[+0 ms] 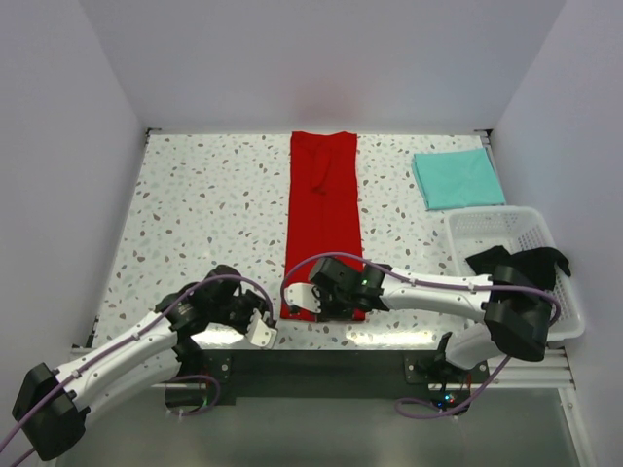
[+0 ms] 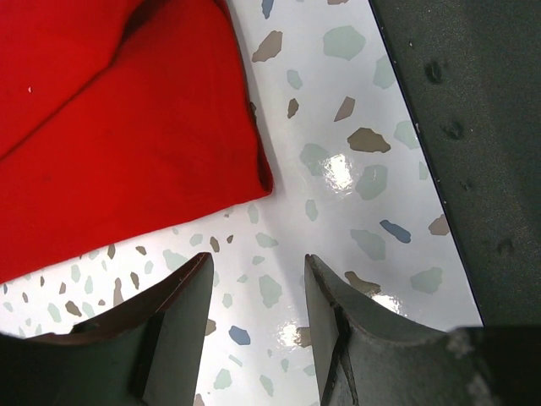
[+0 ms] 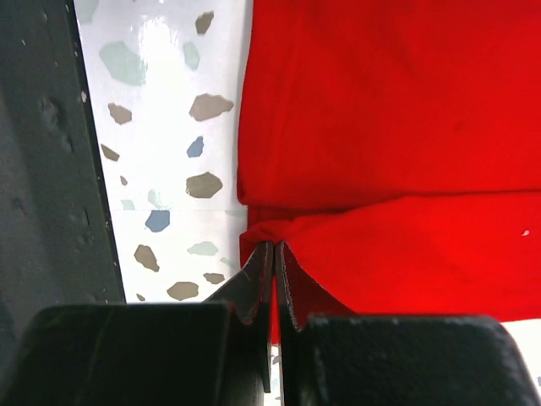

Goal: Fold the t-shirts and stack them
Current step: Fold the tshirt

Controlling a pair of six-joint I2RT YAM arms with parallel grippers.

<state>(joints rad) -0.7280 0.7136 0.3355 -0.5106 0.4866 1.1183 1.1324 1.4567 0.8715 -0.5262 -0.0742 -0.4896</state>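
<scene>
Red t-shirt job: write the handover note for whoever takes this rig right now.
Right gripper: shut, pinching the red t-shirt by its near right corner.
Left gripper: open, empty, over the table beside the shirt's near left corner.
Mint-teal t-shirt: folded, far right.
Black t-shirt: unfolded, draped over the white basket.
Done: red folded into a long strip.
Left: fold red across, fold black, stack all three.

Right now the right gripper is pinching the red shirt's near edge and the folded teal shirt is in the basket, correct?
Only the teal shirt is wrong: it lies folded on the table, beyond the basket, as the top view shows. The right gripper does pinch the red shirt.
</scene>
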